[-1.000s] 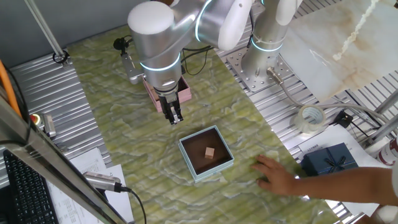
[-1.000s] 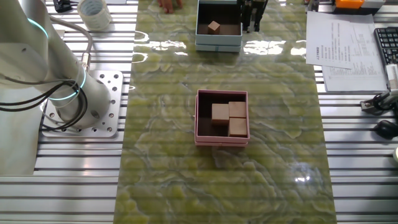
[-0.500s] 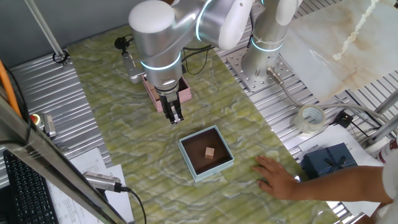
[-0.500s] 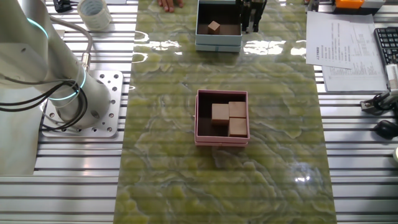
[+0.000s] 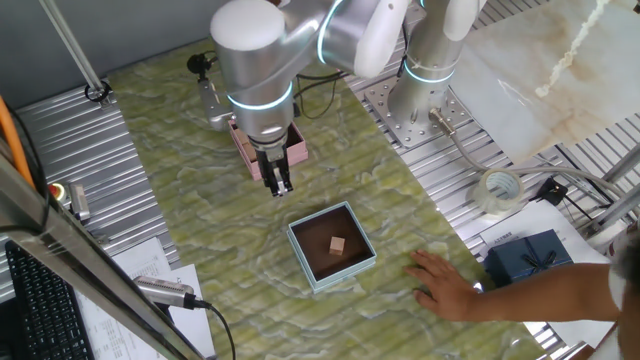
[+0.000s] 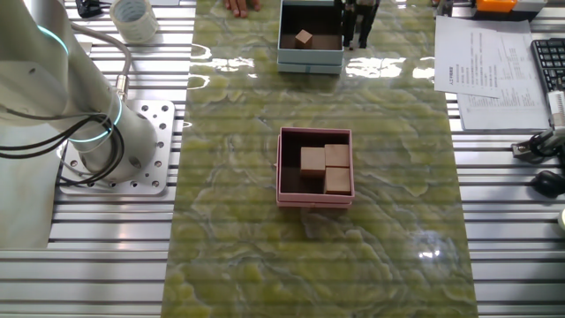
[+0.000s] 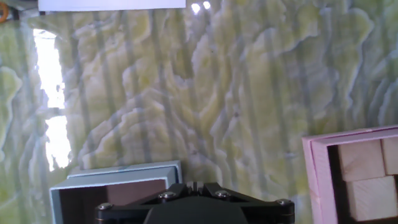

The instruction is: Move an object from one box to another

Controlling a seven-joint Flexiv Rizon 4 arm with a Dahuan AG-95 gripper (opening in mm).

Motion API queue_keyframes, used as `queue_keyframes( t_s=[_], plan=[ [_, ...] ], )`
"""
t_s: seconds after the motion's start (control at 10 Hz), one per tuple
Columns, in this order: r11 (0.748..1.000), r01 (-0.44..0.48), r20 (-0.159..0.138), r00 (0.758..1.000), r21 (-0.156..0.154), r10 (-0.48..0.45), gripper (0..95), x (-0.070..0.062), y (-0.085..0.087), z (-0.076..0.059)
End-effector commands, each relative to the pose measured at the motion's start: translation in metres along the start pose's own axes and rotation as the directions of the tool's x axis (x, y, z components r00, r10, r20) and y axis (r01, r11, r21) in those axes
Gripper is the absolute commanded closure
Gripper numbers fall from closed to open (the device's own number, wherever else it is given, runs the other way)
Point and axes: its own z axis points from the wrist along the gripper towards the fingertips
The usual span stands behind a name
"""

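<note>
The small tan cube lies inside the light blue box, also seen in the other fixed view as cube in box. The pink box holds three tan blocks; in one fixed view it is mostly hidden behind the arm. My gripper hangs between the two boxes, above the mat, shut and empty. In the hand view the blue box's rim is at lower left and the pink box at lower right.
A person's hand rests on the mat right of the blue box. A dark navy box with a bow and a tape roll lie off the mat. Papers and a keyboard lie on the other side.
My gripper has barely moved. The cube stays in the blue box. The person's hand shifted a little.
</note>
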Motion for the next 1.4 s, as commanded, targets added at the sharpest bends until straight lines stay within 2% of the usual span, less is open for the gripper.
queue_keyframes(
  t_s=[0.1,0.4,0.6,0.7,0.8,1.1,1.2,1.3,1.4],
  plan=[
    [0.997,0.077,-0.006,0.997,-0.008,-0.077,95.0,-0.002,-0.008,-0.001],
    [0.994,0.109,0.002,0.994,-0.009,-0.109,95.0,-0.008,-0.017,-0.004],
    [0.993,0.120,0.002,0.993,-0.005,-0.120,95.0,-0.010,-0.019,0.001],
    [0.987,0.158,-0.003,0.987,-0.005,-0.158,95.0,-0.011,-0.025,0.004],
    [0.982,0.188,-0.020,0.982,-0.009,-0.188,95.0,-0.010,-0.032,0.004],
    [0.979,0.203,-0.027,0.979,-0.006,-0.203,95.0,-0.008,-0.052,-0.001],
    [0.979,0.204,-0.026,0.979,-0.005,-0.204,76.0,-0.007,-0.057,-0.002],
    [0.978,0.207,-0.024,0.978,-0.003,-0.207,76.0,-0.006,-0.063,-0.004],
    [0.977,0.214,-0.025,0.976,-0.005,-0.214,95.0,-0.004,-0.069,-0.005]
  ],
)
